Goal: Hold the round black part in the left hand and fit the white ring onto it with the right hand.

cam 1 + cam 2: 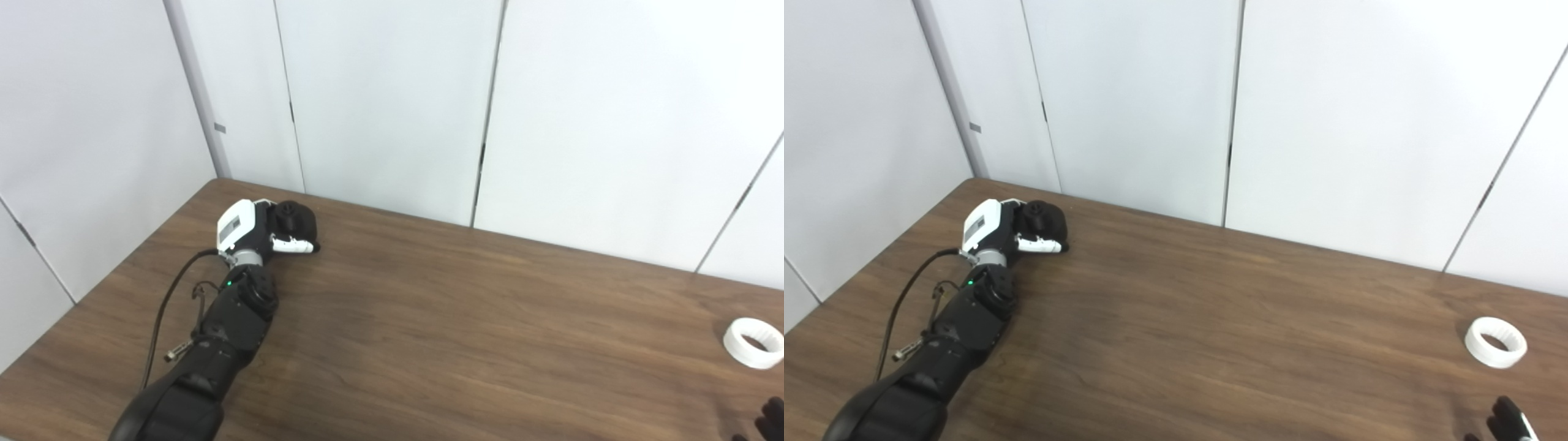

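Note:
The round black part sits on the wooden table at the far left, near the back edge. My left hand reaches it and its fingers wrap around the part, with the thumb across its near side. It also shows in the right eye view. The white ring lies flat on the table at the far right. Only the fingertips of my right hand show at the bottom right corner, a little short of the ring and apart from it.
White wall panels stand right behind the table's back edge. A black cable runs along my left forearm. The table's left edge runs diagonally close to the left arm.

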{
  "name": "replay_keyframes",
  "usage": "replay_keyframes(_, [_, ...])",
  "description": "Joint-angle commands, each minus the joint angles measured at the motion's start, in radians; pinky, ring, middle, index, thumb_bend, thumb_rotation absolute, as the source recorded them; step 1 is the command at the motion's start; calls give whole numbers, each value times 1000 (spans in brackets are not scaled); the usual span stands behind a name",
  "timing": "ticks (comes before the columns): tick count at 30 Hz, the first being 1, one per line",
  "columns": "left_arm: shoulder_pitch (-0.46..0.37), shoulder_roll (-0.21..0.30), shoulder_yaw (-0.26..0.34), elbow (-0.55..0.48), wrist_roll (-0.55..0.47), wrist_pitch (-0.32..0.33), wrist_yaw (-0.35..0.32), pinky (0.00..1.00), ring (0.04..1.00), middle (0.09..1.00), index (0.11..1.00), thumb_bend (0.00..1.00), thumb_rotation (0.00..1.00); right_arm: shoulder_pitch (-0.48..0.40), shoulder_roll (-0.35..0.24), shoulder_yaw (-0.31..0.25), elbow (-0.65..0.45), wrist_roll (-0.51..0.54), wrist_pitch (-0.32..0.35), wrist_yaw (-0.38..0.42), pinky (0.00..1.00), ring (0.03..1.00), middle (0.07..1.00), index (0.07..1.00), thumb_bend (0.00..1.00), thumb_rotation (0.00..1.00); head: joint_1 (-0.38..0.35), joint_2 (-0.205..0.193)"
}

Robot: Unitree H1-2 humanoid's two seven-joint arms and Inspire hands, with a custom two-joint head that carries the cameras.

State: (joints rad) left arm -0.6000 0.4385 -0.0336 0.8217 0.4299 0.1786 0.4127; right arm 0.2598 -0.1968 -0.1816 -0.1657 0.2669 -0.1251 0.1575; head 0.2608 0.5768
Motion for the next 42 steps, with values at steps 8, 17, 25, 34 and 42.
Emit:
replay_keyframes(8, [-15, 19, -6, -56, 5, -14, 15, 642, 776, 726, 480, 524, 49, 4, 0, -2, 2, 6, -16, 4, 883, 976, 963, 924, 738, 1000, -8, 6])
replay_keyframes(17, [80, 20, -34, -291, 34, 34, -55, 624, 759, 707, 479, 523, 49, 9, 8, 9, -21, 3, 8, -1, 878, 974, 954, 924, 732, 1000, -49, 19])
replay_keyframes(25, [182, 16, -100, -601, 90, 102, -212, 668, 801, 741, 481, 524, 53, 14, 31, 18, -55, -7, 37, -19, 876, 959, 941, 913, 702, 995, -96, 33])
replay_keyframes(34, [271, -22, -167, -900, 106, 121, -400, 742, 826, 770, 483, 523, 52, 11, 59, 43, -110, -34, 93, -42, 855, 947, 929, 916, 692, 988, -179, 58])
replay_keyframes(42, [373, -70, -272, -1099, 184, 117, -523, 745, 826, 767, 483, 522, 60, 9, 96, 87, -157, -75, 131, -89, 872, 937, 919, 916, 653, 1000, -273, 89])
